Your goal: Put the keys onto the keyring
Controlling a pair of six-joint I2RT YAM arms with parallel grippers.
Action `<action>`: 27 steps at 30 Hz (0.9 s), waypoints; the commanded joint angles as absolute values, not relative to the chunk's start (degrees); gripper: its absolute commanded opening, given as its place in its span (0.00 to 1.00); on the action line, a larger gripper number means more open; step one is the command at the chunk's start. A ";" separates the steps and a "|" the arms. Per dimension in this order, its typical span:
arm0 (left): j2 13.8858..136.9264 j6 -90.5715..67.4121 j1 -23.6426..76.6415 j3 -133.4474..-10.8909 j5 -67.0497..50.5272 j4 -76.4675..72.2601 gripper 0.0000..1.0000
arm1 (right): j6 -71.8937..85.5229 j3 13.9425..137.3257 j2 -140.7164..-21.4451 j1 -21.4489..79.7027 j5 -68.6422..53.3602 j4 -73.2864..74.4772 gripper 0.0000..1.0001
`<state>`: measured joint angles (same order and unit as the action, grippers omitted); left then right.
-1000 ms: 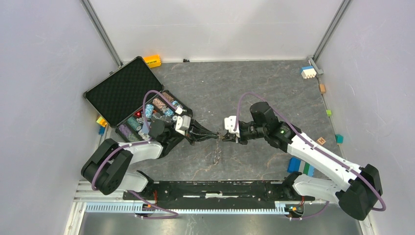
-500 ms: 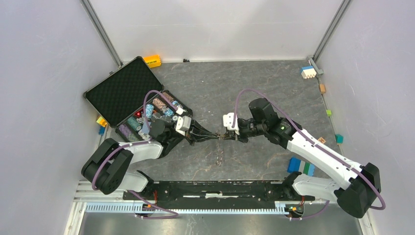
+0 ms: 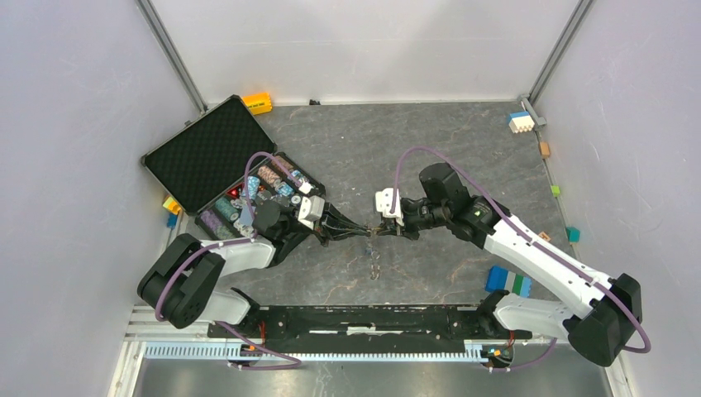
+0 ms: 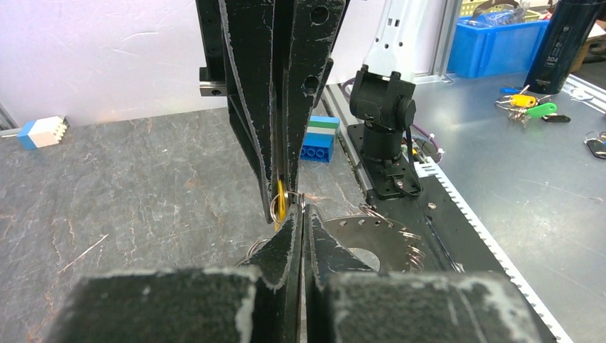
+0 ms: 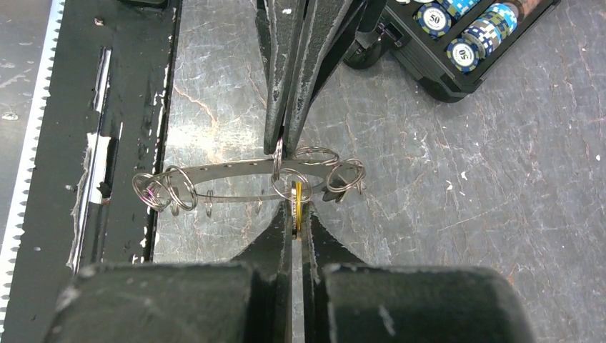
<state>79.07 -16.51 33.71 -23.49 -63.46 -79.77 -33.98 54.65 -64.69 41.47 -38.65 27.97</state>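
Grey, marble-patterned bench fills the walled cell, with an open black case of poker chips at its left side. Both pincers meet tip to tip over the middle. The left pincer is fully closed, its tips nipping one small split ring of the keyring, a flat silvery metal hoop hung with many small wire rings. The right pincer is closed too, clamping the tiny key with the yellow plastic head edge-on between its fingertips. That key sits just beside the left pincer's tips, against the hoop's split rings. The hoop hangs beneath both pincers; whether it touches the bench is unclear.
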 commanded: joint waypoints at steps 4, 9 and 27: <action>78.09 -13.45 33.40 -23.91 -63.73 -80.99 0.02 | -34.74 57.33 -63.02 41.39 -37.82 28.66 0.00; 77.65 -13.45 33.40 -23.88 -63.56 -80.74 0.02 | -35.89 57.74 -62.76 41.44 -37.06 29.87 0.00; 78.38 -14.33 33.40 -24.70 -63.20 -80.39 0.02 | -37.32 59.22 -63.39 43.81 -35.52 31.05 0.00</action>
<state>78.98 -16.21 33.71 -23.49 -63.40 -78.94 -36.56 56.27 -63.79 43.16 -36.23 31.03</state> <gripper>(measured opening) 0.034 0.026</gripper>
